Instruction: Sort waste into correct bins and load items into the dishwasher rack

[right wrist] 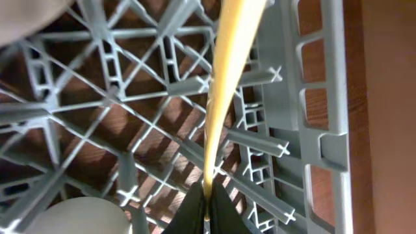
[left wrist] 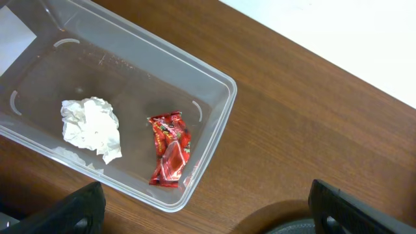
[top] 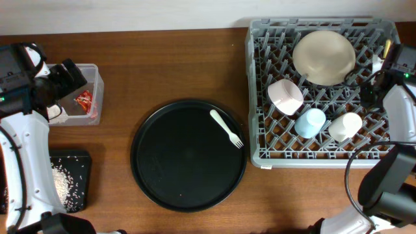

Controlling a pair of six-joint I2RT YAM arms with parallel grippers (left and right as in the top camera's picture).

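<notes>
My left gripper (top: 70, 83) (left wrist: 207, 214) is open and empty above the clear tub (top: 96, 73) (left wrist: 224, 88). The tub holds the white tissue wad (left wrist: 92, 127) and the red wrapper (top: 84, 102) (left wrist: 170, 149). The shallow black tray (top: 83, 160) holds rice grains (top: 63, 182). My right gripper (top: 390, 57) (right wrist: 208, 203) is shut on the pale yellow spoon (right wrist: 227, 84), held over the grey rack (top: 259, 97) (right wrist: 325, 130) near its right edge. The rack holds the cream bowl (top: 324, 57), pink cup (top: 285, 95), blue cup (top: 311, 122) and white cup (top: 346, 126). The white fork (top: 226, 128) lies on the round tray.
The large round black tray (top: 188, 182) sits in the middle of the wooden table, between the bins and the rack. My arms' white links run along the left and right edges of the overhead view.
</notes>
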